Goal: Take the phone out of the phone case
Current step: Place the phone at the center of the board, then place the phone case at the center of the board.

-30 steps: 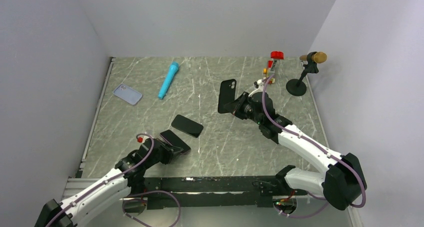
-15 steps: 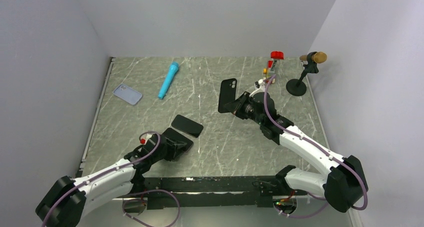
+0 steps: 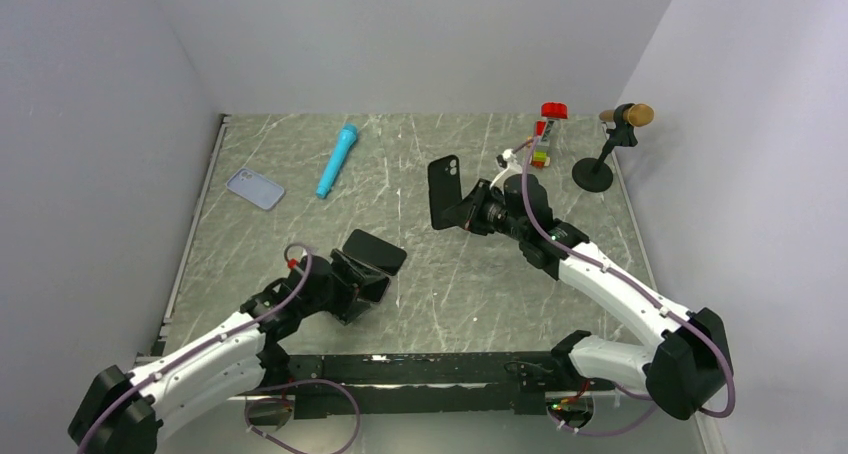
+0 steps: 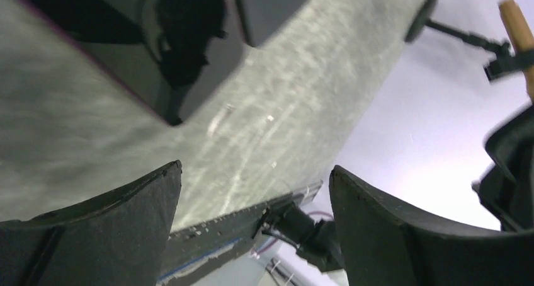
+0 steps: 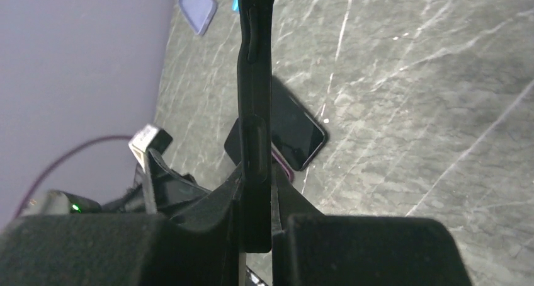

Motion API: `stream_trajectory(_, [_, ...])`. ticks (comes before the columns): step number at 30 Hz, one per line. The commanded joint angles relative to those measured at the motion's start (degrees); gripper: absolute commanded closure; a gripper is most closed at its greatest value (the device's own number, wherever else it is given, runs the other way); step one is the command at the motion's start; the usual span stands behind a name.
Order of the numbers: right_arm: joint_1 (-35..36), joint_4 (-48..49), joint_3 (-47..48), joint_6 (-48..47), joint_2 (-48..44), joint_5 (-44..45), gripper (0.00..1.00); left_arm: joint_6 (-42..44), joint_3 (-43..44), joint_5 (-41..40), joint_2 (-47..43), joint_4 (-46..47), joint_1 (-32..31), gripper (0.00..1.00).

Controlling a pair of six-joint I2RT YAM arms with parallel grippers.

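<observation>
The pale blue-grey phone case (image 3: 254, 188) lies flat at the table's far left, well away from both arms; it also shows at the top of the right wrist view as the phone case (image 5: 198, 5). A black phone (image 3: 375, 251) lies flat near the middle-left. Just short of it, my left gripper (image 3: 360, 286) stands open and low over the table with nothing between its fingers (image 4: 126, 217). Below the gripper lies a purple-edged black slab (image 4: 157, 53). My right gripper (image 3: 472, 210) is shut on a thin black slab (image 3: 445, 191) with a corner camera hole, held at a tilt above the table.
A blue cylinder (image 3: 337, 161) lies at the back left of centre. A red-capped small item (image 3: 552, 111) and a microphone on a black stand (image 3: 598, 164) stand at the back right. Grey walls close in the table on three sides.
My left gripper went from shut to wide open and pushed right, toward the black phone. The right gripper carried its black slab slightly left.
</observation>
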Motion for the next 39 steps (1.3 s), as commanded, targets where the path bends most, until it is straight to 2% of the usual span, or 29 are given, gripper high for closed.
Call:
stream_trajectory(1, [0.2, 0.9, 2.6, -5.8, -0.5, -8.6, 1.0, 7.5, 4.8, 6.7, -3.5, -6.1, 0.2, 0.1])
stream_trajectory(4, [0.2, 3.7, 1.8, -5.5, -0.7, -14.0, 1.0, 8.2, 1.7, 9.1, -6.8, 1.4, 0.5, 0.11])
stream_trajectory(8, [0.3, 7.7, 2.1, -4.3, 1.6, -23.3, 1.0, 22.0, 2.2, 12.1, -8.1, 15.8, 3.6, 0.09])
stream_trajectory(11, [1.2, 15.7, -0.6, -0.4, 2.5, -29.5, 1.0, 34.2, 8.6, 21.3, -3.7, 17.6, 7.1, 0.07])
stream_trajectory(14, [2.4, 23.5, -3.3, 3.3, 3.6, -32.4, 1.0, 39.2, 14.0, 30.7, 2.2, 17.0, 9.4, 0.09])
stream_trajectory(16, [3.4, 27.3, -4.1, 5.1, 4.9, -33.8, 1.0, 38.1, 13.6, 33.7, 3.1, 21.7, 10.0, 0.08])
stream_trajectory(19, [4.9, 29.6, -4.6, 6.1, 6.3, -33.5, 1.0, 35.2, 10.1, 33.1, 0.8, 30.9, 10.8, 0.1])
stream_trajectory(21, [5.3, 31.0, -4.6, 6.7, 7.1, -33.9, 1.0, 34.2, 9.0, 32.7, 0.0, 31.9, 11.3, 0.11])
stream_trajectory(24, [6.0, 33.2, -4.8, 7.7, 7.7, -34.3, 1.0, 33.2, 8.2, 32.7, -0.7, 30.7, 12.7, 0.23])
stream_trajectory(26, [6.4, 34.1, -4.9, 8.0, 8.4, -34.5, 1.0, 32.1, 6.8, 32.6, -1.7, 31.4, 14.4, 0.37])
stream_trajectory(29, [6.6, 37.1, -5.7, 9.8, 9.4, -35.4, 1.0, 31.9, 6.2, 34.2, -2.2, 31.4, 17.7, 0.51])
stream_trajectory(35, [7.8, 40.2, -6.0, 10.9, 11.1, -35.3, 1.0, 29.2, 5.7, 42.8, 1.1, 37.4, 24.6, 0.6])
stream_trajectory(39, [8.8, 40.8, -4.8, 11.3, 12.6, -35.2, 1.0, 32.2, 9.3, 44.6, 3.1, 32.9, 24.8, 0.61])
